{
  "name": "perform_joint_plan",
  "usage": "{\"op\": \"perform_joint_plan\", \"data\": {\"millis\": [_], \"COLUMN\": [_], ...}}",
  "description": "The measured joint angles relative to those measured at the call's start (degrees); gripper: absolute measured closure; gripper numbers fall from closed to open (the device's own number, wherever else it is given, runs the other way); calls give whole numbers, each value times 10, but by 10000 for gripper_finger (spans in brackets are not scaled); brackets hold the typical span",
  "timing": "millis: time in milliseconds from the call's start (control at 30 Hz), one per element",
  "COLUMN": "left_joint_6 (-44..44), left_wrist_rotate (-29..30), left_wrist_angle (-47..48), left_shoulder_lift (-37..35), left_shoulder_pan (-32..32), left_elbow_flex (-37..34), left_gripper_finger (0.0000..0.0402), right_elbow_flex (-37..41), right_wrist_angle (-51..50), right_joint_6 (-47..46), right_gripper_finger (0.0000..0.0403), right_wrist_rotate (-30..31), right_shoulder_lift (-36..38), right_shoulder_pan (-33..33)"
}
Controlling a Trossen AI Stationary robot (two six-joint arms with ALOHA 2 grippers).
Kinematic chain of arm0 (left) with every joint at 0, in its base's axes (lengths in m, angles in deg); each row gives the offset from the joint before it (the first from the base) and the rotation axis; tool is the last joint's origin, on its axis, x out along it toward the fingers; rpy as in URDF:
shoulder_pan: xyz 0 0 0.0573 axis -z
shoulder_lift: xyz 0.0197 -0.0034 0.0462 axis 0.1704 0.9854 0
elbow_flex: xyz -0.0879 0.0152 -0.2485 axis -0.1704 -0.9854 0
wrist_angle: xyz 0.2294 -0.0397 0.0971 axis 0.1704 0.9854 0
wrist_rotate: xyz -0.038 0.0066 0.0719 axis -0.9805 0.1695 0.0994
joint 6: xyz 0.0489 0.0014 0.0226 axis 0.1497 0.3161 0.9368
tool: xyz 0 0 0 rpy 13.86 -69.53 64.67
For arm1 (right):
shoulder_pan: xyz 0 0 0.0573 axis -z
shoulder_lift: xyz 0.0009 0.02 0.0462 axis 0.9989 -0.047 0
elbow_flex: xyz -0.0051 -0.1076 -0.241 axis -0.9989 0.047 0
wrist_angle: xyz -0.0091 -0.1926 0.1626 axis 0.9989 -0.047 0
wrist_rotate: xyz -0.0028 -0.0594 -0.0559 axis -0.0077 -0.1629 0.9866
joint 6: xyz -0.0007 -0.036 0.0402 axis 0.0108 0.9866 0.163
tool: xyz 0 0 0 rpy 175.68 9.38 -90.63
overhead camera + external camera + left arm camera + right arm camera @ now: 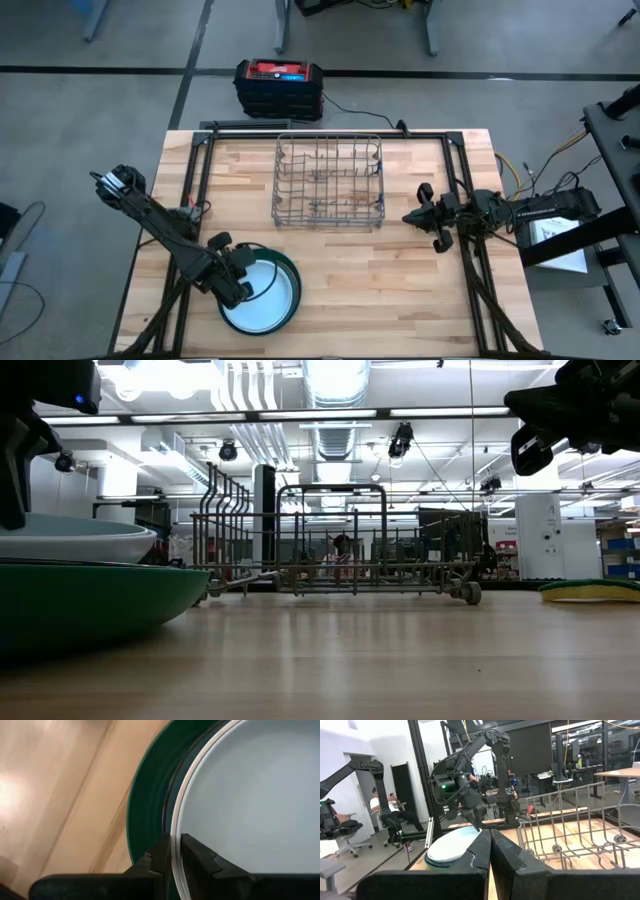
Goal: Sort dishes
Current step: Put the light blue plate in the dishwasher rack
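On the wooden desk (400, 270) near the rack (328, 183), we see the left tool (174, 852) clamped on the white plate (250, 795); the right tool (490, 845) is together, empty.

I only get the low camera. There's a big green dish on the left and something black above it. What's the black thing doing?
Observer: That's the left end effector. Its wrist camera shows it pinching the rim of the pale blue round plate, which is stacked on the large dark green round plate.
Operator: Is anything inside the rack?
Observer: From above, the grey wire rack holds no dishes.
Operator: Where's the other arm?
Observer: The right end effector is shut and empty, hovering to the right of the rack.
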Motion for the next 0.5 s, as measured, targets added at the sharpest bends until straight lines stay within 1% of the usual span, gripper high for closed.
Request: {"op": "perform_joint_plan", "data": {"millis": [133,333,400,500], "left_joint_6": [2,20,15,1], "left_wrist_rotate": [7,17,17,10], "left_wrist_angle": [0,-3,-5,-5], "left_shoulder_lift": [16,23,23,23], "left_shoulder_pan": [0,0,0,0], "left_elbow_flex": [-3,3,6,8], "left_gripper_finger": [371,399,395,375], "right_elbow_flex": [0,0,0,0], "right_wrist_angle": [-3,-4,-4,-4], "right_joint_6": [0,0,0,0], "right_gripper_finger": [403,403,403,403], "right_wrist_rotate": [0,0,0,0], "right_shoulder_lift": [0,0,0,0], "right_shoulder_pan": [0,0,0,0]}}
